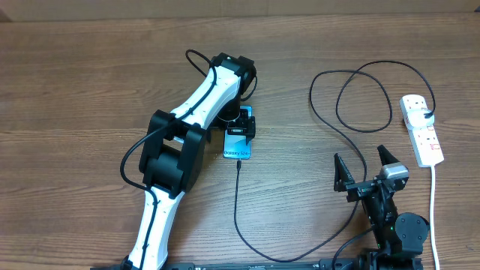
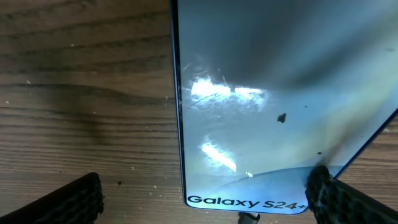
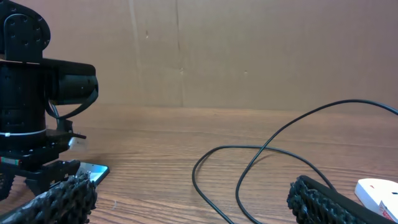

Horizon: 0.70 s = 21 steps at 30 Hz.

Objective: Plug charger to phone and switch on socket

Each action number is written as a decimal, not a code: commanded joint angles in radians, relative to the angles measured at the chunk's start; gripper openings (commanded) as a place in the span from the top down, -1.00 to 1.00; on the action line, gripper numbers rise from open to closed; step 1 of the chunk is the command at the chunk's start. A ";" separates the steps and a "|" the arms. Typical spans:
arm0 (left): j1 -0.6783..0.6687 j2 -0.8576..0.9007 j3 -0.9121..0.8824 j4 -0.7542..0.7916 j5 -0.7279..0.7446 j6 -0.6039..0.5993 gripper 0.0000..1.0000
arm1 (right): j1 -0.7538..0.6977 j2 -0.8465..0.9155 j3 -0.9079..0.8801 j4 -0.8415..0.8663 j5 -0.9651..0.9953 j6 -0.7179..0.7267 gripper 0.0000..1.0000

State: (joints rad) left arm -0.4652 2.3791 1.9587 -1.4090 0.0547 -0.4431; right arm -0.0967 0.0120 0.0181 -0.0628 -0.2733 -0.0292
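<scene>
Wood-grain table (image 1: 75,75), plain brown wall (image 3: 249,50) behind, phone (image 1: 238,150) lying flat

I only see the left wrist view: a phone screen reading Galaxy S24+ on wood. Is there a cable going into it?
Observer: From overhead, the charger reaches the phone at its labelled end. Whether it is fully seated, I cannot tell.
Operator: Where does that cable lead?
Observer: It loops away to a white plug in the socket, a white strip on the robot's right.
Operator: Is anything touching the socket?
Observer: No. The right tool stands open and empty, apart from it.
</scene>
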 commanded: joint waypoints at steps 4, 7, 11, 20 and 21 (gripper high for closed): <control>-0.006 0.022 0.006 0.038 -0.040 -0.014 -0.99 | 0.001 -0.009 -0.010 0.005 0.003 0.003 -1.00; -0.006 0.022 0.006 0.065 -0.039 -0.014 -1.00 | 0.001 -0.009 -0.010 0.005 0.003 0.003 -1.00; -0.008 0.022 0.006 0.087 -0.027 -0.014 -1.00 | 0.001 -0.009 -0.010 0.005 0.003 0.003 -1.00; -0.014 0.022 0.006 0.154 -0.011 -0.014 -1.00 | 0.001 -0.009 -0.010 0.005 0.003 0.003 -1.00; -0.014 0.022 0.006 0.164 -0.012 -0.014 -1.00 | 0.001 -0.009 -0.010 0.005 0.003 0.003 -1.00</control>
State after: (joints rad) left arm -0.4732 2.3814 1.9640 -1.2583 0.0654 -0.4435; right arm -0.0967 0.0120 0.0181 -0.0631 -0.2733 -0.0292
